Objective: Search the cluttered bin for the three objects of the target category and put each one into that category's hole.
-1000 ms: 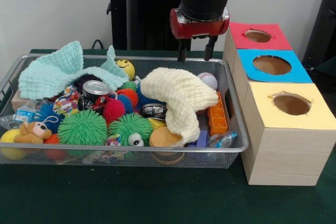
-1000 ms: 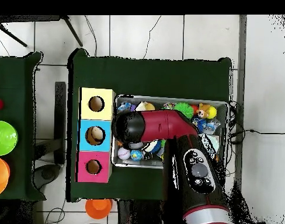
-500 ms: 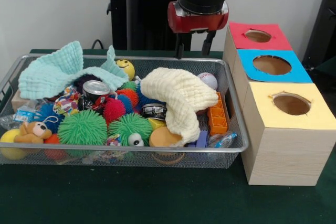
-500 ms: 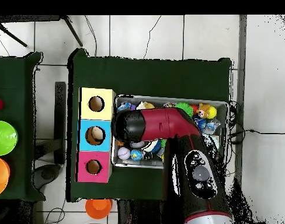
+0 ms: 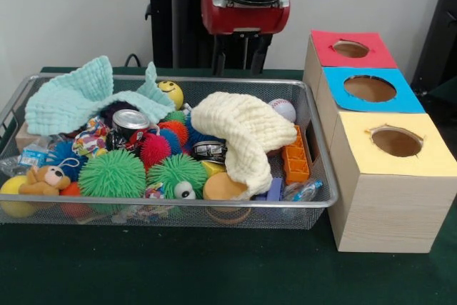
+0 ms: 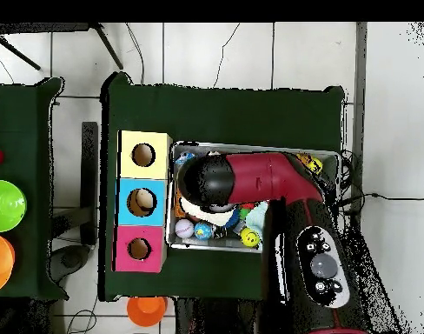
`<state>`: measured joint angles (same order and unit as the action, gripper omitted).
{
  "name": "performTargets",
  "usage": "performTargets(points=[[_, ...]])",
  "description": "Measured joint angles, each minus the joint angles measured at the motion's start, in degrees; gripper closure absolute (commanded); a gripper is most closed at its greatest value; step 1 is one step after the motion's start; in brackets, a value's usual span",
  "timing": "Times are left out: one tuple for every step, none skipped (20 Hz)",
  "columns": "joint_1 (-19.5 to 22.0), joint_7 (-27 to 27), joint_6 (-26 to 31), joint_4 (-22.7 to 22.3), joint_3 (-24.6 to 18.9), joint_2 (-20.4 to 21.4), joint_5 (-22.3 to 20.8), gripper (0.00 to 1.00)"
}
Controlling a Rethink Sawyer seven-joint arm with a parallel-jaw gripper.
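My gripper [image 5: 239, 62] hangs open and empty above the wire bin [image 5: 178, 203], left of the boxes. The bin holds a baseball [image 5: 283, 108], a yellow smiley ball [image 5: 170, 93], several spiky balls such as a green one [image 5: 112, 173], a can [image 5: 131, 123], a cream cloth [image 5: 246, 133] and a teal cloth [image 5: 75, 98]. Three boxes stand to the right, each with a hole in its top: red [image 5: 351, 49], blue [image 5: 370, 88], yellow [image 5: 396, 142]. In the overhead view the arm [image 6: 250, 178] hides the gripper and much of the bin; the baseball [image 6: 184, 229] and smiley ball [image 6: 248, 237] show.
An orange block [image 5: 295, 155], a small teddy [image 5: 43, 178] and wrapped packets also lie in the bin. The black pedestal [image 5: 182, 19] rises behind it. Off the table, in the overhead view, are a green disc [image 6: 5, 205] and an orange cup [image 6: 146, 309].
The gripper has risen a little and moved left over the bin, away from the boxes. It stays open and empty. Nothing in the bin has shifted.
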<state>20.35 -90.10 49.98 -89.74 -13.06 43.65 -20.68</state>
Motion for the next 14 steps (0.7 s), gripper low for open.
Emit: performTargets(points=[[0.6,0.0,0.0,0.3,-0.2,0.0,-0.1,0.00],[1.0,0.0,0.0,0.4,-0.3,0.0,-0.2,0.00],[1.5,0.0,0.0,0.6,-0.5,-0.1,-0.4,0.00],[2.0,0.0,0.0,0.8,-0.6,-0.2,-0.5,0.00],[2.3,0.0,0.0,0.9,-0.7,-0.3,-0.6,0.00],[2.6,0.0,-0.1,1.1,-0.8,-0.4,-0.8,0.00],[3.1,0.0,-0.4,1.4,-1.0,-0.7,-1.1,0.00],[3.7,0.0,-0.7,1.7,-1.2,-1.0,-1.4,0.00],[3.9,0.0,-1.0,1.9,-1.3,-1.2,-1.6,0.00],[4.3,0.0,-1.4,2.2,-1.5,-1.5,-1.9,0.00],[4.5,0.0,-1.7,2.4,-1.7,-1.7,-2.1,0.00],[4.8,0.0,-2.2,2.8,-1.9,-2.0,-2.4,0.00],[5.2,0.0,-2.7,3.1,-2.1,-2.4,-2.8,0.00],[5.7,0.0,-3.5,3.7,-2.4,-3.0,-3.4,0.00]])
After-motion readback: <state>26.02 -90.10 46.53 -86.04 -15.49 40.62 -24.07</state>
